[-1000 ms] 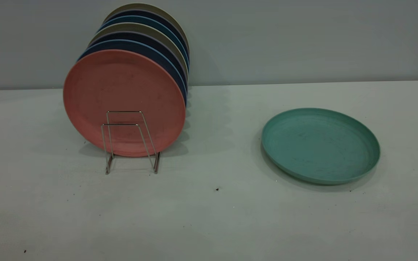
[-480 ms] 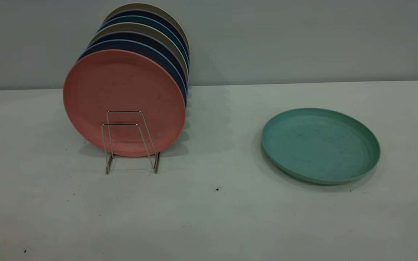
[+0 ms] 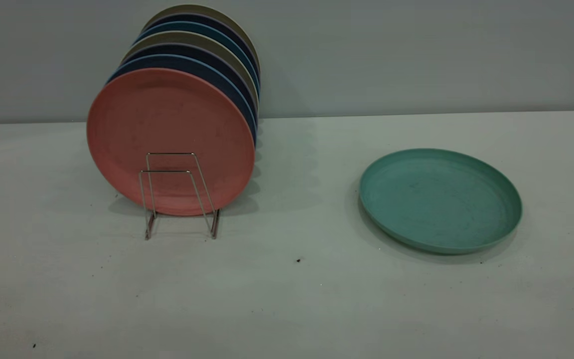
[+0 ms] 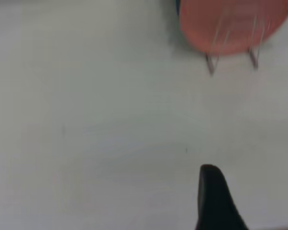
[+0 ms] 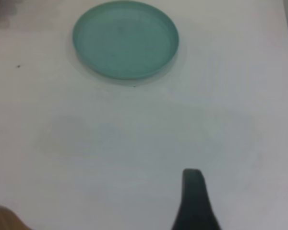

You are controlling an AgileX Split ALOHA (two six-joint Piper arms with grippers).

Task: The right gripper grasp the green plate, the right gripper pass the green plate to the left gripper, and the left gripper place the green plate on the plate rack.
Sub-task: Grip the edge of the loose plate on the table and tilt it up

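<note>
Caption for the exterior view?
Green plate flat on the table, apart from the rack of upright plates; no arm in view.

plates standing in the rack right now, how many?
7 by visible rims. The salmon-pink plate is at the front of the plate rack, with six rims behind: navy, navy, olive, teal-blue, navy, olive. More may be hidden. The green plate lies flat on the table.
</note>
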